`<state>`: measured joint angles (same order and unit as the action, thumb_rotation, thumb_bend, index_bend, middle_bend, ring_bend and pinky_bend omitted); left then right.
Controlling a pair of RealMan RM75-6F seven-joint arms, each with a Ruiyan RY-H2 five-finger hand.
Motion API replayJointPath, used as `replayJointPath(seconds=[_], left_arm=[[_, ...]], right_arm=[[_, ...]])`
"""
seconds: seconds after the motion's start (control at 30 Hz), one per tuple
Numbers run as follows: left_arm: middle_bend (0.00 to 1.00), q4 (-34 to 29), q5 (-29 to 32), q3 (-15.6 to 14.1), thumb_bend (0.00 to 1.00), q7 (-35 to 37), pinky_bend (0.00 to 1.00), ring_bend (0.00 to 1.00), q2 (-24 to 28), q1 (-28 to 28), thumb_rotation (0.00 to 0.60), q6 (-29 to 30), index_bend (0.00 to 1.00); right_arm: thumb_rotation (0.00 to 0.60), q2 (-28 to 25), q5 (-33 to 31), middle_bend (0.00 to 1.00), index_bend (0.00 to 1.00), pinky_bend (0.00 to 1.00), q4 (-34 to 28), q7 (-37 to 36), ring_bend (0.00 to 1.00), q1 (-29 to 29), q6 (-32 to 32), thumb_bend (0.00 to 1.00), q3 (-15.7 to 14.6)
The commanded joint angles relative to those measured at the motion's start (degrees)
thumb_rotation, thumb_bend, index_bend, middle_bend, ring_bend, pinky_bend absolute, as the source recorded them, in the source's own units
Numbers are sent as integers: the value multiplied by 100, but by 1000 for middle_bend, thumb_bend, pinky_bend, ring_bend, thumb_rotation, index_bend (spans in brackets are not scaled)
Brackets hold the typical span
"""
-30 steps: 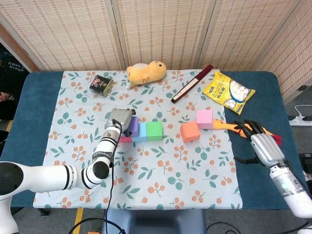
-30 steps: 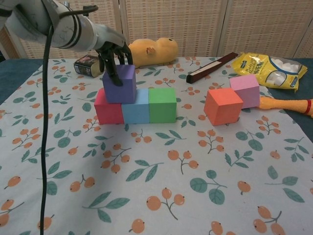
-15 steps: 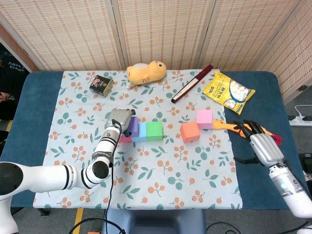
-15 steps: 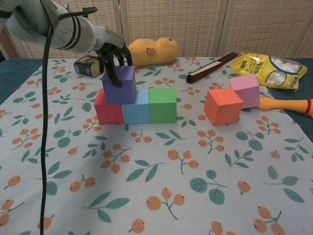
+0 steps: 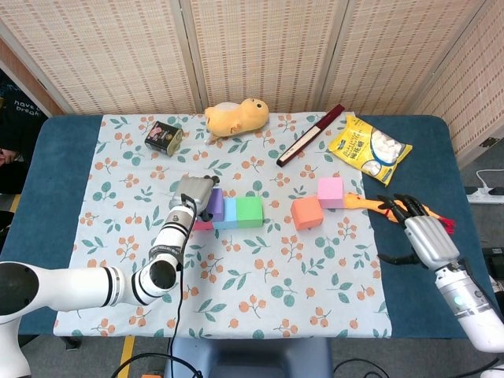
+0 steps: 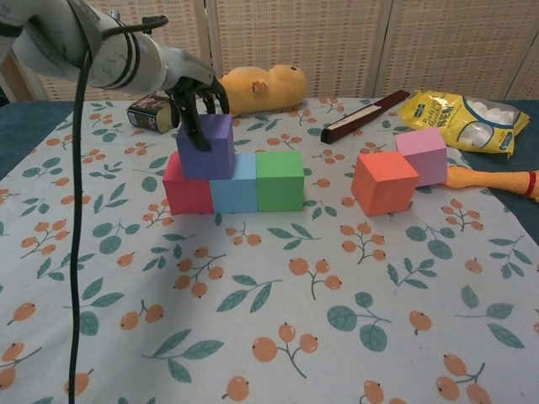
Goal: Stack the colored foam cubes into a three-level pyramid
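Atop red cube (image 6: 187, 189) and blue cube (image 6: 235, 187), purple cube (image 6: 207, 145) is being gripped by left hand (image 6: 198, 99); seam-centring advised before release. Right hand (image 5: 425, 236) is being kept idle, fingers apart, holding nothing.

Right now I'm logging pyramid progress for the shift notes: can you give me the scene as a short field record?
base row: red cube, blue cube, green cube, side by side
second level: purple cube over the red-blue seam
left hand: fingers on the purple cube
right hand: at the table's right edge, holding nothing
loose cubes: orange cube, pink cube
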<state>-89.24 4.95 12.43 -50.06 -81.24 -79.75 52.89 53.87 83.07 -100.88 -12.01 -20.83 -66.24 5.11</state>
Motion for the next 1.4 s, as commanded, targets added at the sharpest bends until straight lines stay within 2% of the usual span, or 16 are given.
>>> replayJointPath(seconds=[0.03, 0.43, 0.77, 0.87, 1.0, 1.13, 1.23, 1.4], left_arm=[[142, -17, -7, -10, 287, -21, 357, 295, 7, -1, 600, 8, 130], [58, -84, 10, -14, 290, -62, 345, 234, 21, -3, 600, -10, 60], [0, -132, 181, 9, 299, -80, 338, 69, 70, -40, 600, -102, 0], [0, -166, 219, 33, 285, -46, 305, 11, 99, -38, 600, -137, 0], [0, -325, 112, 118, 282, 137, 178, 0, 220, 37, 600, -135, 0], [0, -705, -374, 300, 281, 596, 140, 0, 544, 293, 600, -132, 0], [0, -1051, -980, 410, 279, 1075, 118, 0, 889, 639, 600, -104, 0], [0, -1350, -2433, 345, 264, 1918, 101, 0, 1247, 1441, 600, 463, 5]], right_arm=[[600, -5, 8, 203, 0, 11, -9, -13, 0, 7, -12, 33, 2], [600, -18, 18, 203, 0, 10, -10, -82, 0, 25, -20, 33, 8], [600, -24, 48, 203, 0, 1, 4, -147, 0, 33, -27, 33, 9], [600, -26, 47, 203, 0, 1, 6, -158, 0, 35, -27, 33, 11], [600, -34, 41, 203, 0, 0, 11, -175, 0, 47, -47, 33, 18], [600, -39, 25, 201, 0, 0, 34, -220, 0, 53, -47, 34, 26], [600, -51, 8, 201, 0, 0, 61, -279, 0, 30, 20, 34, 26], [600, 41, 56, 200, 0, 0, 226, -476, 0, -238, 368, 33, 98]])
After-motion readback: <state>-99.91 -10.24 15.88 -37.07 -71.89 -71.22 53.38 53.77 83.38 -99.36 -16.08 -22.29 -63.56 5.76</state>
